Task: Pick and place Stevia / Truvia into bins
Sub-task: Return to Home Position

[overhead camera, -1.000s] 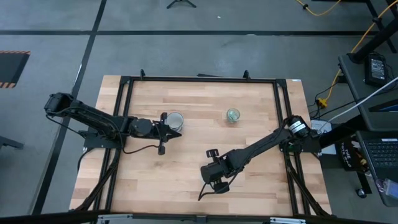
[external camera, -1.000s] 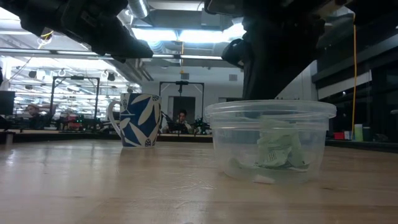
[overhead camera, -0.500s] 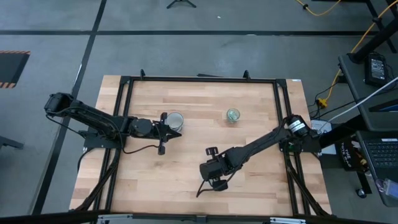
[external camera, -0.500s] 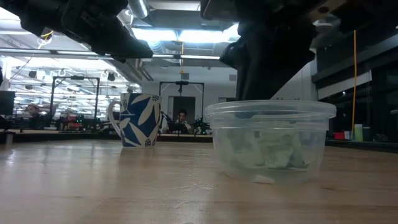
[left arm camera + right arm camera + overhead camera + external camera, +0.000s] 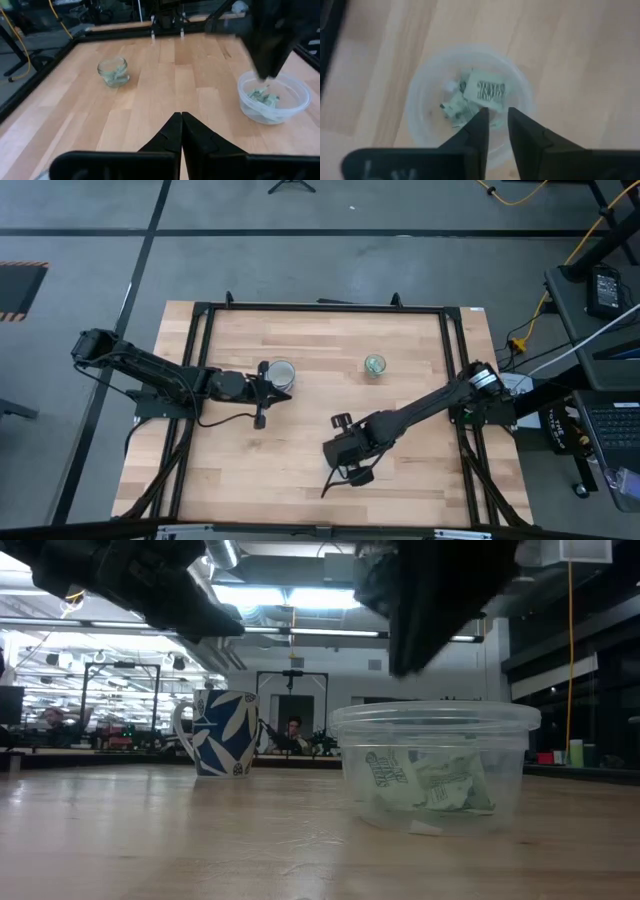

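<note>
The placing looks done, and the step in hand, as I judge it, is lifting my right arm away from the container. My right gripper hangs directly above the clear plastic container, which stands toward the near side of the wooden table, a little right of centre. My right fingers are parted by a narrow gap with nothing between them. Below them the Stevia sachets lie loose on the container's floor, one turned print side up and the others crumpled beside it.

My left gripper sits left of centre, just beside the blue and white mug. Its two fingers are pressed together and hold nothing. From that wrist I can see the small glass cup farther off, right of centre on the far half of the table, with a few more green and white sachets inside it. The high view shows no sachet lying loose on the bare wood, but some remain in the glass cup, so the sorting isn't finished.

The next move calls for a straight lift on my right side first. My fingertips hang close over the container's rim, and any sideways swing before I rise could catch the light plastic and drag or tip it. Once I am clear of it, I can move the arm toward the glass cup. My left arm can stay still beside the mug.
</note>
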{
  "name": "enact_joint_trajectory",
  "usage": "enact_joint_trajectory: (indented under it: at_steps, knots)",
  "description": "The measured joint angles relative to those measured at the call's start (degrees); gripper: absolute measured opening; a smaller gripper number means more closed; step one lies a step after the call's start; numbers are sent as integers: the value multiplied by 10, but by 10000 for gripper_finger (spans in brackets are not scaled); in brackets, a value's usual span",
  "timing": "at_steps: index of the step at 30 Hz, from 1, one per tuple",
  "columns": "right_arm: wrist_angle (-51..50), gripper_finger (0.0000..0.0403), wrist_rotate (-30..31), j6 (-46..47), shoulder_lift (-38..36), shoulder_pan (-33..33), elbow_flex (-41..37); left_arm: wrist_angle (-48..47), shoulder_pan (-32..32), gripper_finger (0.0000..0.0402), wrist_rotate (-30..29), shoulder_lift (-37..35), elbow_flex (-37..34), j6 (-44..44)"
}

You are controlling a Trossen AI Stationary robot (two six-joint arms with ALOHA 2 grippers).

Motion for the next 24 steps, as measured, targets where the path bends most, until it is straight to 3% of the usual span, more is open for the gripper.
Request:
enact_joint_trajectory:
  at_steps: [6,12,24]
  knots:
    - [-20,12,10,-52,-57,-5,2,-27,0,6,0,0,0,-5]
    - [-16,11,17,-85,-135,-31,-45,-22,0,10,30,0,0,-25]
    - [190,3,21,-148,-368,-142,-322,-27,1,1,45,0,0,2]
